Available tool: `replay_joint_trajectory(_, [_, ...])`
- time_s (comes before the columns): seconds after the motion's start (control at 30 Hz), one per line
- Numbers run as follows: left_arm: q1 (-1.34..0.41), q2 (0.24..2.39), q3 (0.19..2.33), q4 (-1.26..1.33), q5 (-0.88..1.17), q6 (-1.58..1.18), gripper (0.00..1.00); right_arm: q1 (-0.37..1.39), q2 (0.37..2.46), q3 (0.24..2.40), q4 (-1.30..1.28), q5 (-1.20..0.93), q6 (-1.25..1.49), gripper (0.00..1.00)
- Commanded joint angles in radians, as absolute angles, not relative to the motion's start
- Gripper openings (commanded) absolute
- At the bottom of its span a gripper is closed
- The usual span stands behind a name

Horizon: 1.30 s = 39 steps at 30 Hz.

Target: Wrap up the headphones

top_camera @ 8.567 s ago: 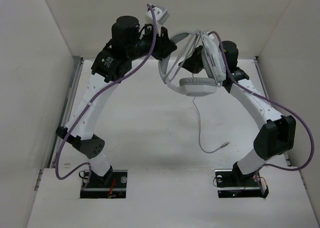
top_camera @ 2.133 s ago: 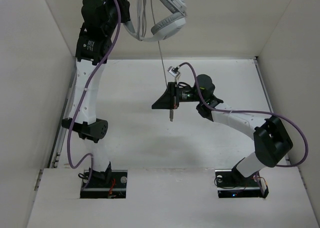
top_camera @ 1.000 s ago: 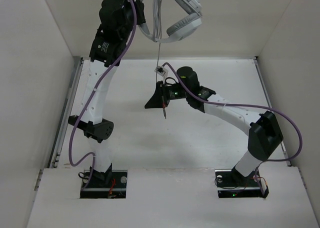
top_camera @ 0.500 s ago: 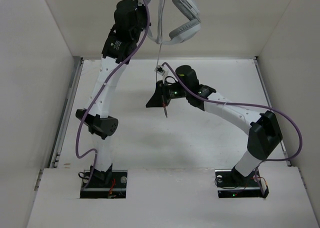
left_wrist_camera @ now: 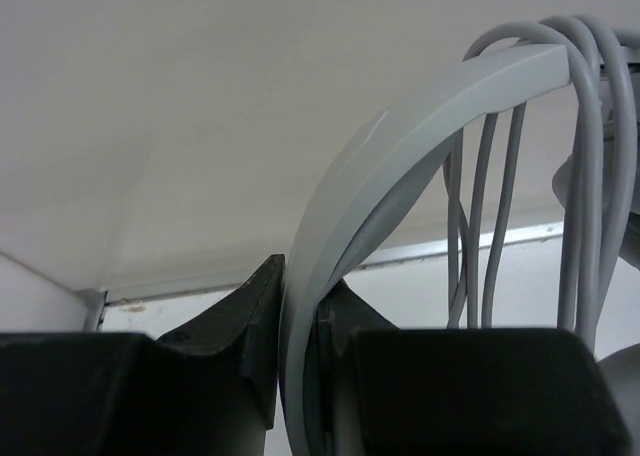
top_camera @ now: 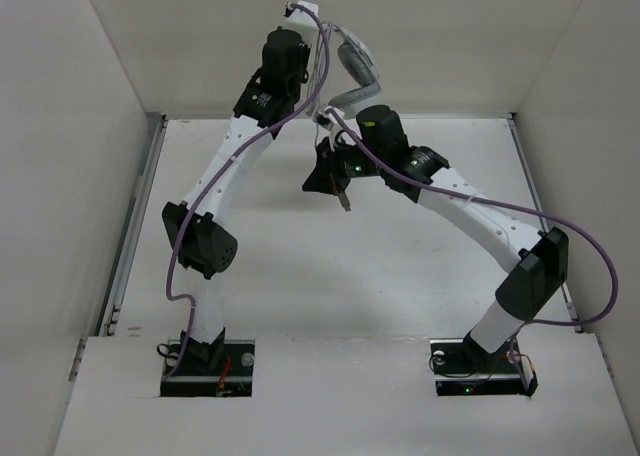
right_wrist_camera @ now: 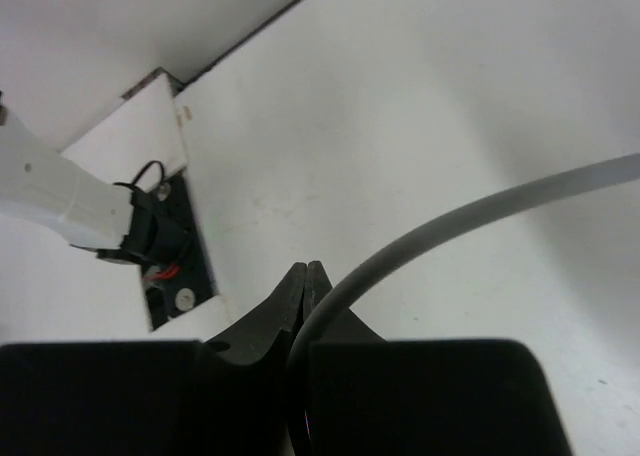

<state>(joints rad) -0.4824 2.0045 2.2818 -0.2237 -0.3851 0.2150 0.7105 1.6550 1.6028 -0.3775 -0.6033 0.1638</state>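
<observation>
The light grey headphones hang in the air at the back, partly hidden behind my right arm. My left gripper is shut on their curved headband, which runs up between the jaws in the left wrist view. Several turns of the thin grey cable loop over the headband. My right gripper sits just below the headphones, shut on the cable close to its end. The small plug dangles under it.
White walls enclose the table on the left, back and right. The left arm's base plate with its wiring shows in the right wrist view. Thick purple robot cables hang beside both arms.
My left arm has brought the headphones down and to the left, close above the right gripper. The right gripper has moved nearer to me and down a little, still holding the cable end.
</observation>
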Motion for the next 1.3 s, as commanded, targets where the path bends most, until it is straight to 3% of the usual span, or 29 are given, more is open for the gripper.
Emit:
replay_joint_trajectory(0.0, [-0.479,1.887,2.238,-0.038,-0.436,0.256,0.01,0.693,1.608,1.693,-0.534,-0.505,-0.010,0.04])
replay_joint_trajectory(0.53, [-0.476,1.865,2.122,-0.041,-0.430,0.267,0.01,0.768,1.617,1.913,-0.706,-0.102,-0.489,0.04])
replay_joint_trajectory(0.83, [-0.493,1.825,2.033,-0.057,-0.410,0.261,0.01,0.805,1.594,1.858,-0.516,0.260,-0.882,0.01])
replay_joint_trajectory(1.27, [-0.531,1.822,2.055,-0.182,-0.302,0.150,0.01,0.892,1.592,1.764,-0.258,0.339,-1.078,0.00])
